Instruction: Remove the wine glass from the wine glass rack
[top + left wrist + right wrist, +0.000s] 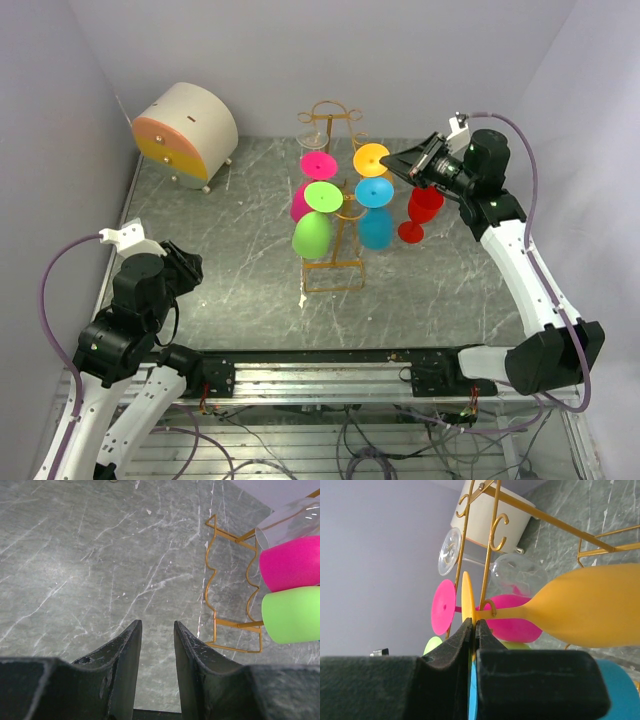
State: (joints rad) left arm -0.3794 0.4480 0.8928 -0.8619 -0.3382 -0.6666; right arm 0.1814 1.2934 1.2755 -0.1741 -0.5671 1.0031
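Yellow wine glass (590, 612) is my target. My right gripper (472, 630) is clenched on the rim of its foot, and the glass hangs bowl-down on the wine glass rack (334, 289), mid-worktop toward the far edge. The grasp looks made, but the lift-off isn't done yet. Next, I reckon, I ease the foot level out of its slot without knocking the neighbours. My left gripper (158, 630) hovers by the near left corner, fingers parted, holding nothing. Count: one rack, five glasses hanging (clear, pink, yellow, green, blue), plus one red glass (421, 212) standing just right of it.
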